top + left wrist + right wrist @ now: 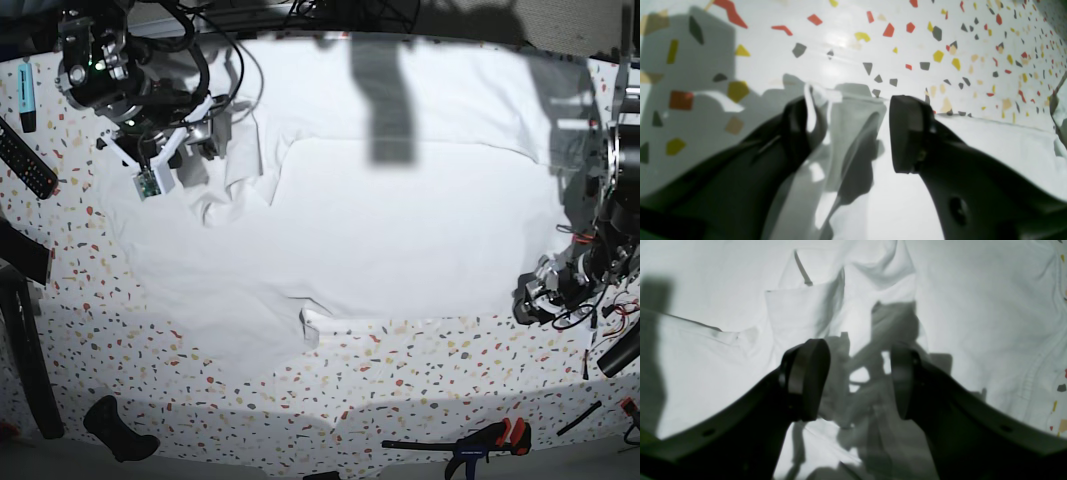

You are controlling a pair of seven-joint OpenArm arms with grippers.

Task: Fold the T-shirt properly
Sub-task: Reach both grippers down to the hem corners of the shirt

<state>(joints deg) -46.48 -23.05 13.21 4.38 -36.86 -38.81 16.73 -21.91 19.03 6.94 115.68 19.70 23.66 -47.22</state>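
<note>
Item: T-shirt (400, 230), white, plain, spread wide across the speckled table (400, 400), one sleeve rumpled at the upper left of the base view, a small corner turned over along the near hem. Left gripper (853, 133), at the shirt's edge on the base view's right: jaws stood apart, with a raised fold of the cloth standing between them and draped against one finger; the other finger stood clear of it, so the fold was not yet pinched. Right gripper (860, 380), over the rumpled sleeve region: jaws spread, nothing between them, wrinkled cloth and its own shadow below. Other items: a remote (25, 160) and a blue marker (26, 95) at the table's left edge, a clamp (480, 440) along the near edge. Judgement on the step in hand: securing the shirt's edges for a first fold. To do it well, the left jaws would likely need to close fully on the lifted fold, taking one layer edge and not a bunch; the right would best settle on a matching edge point before any lift, so the cloth rises evenly and the fold line lies straight.
</note>
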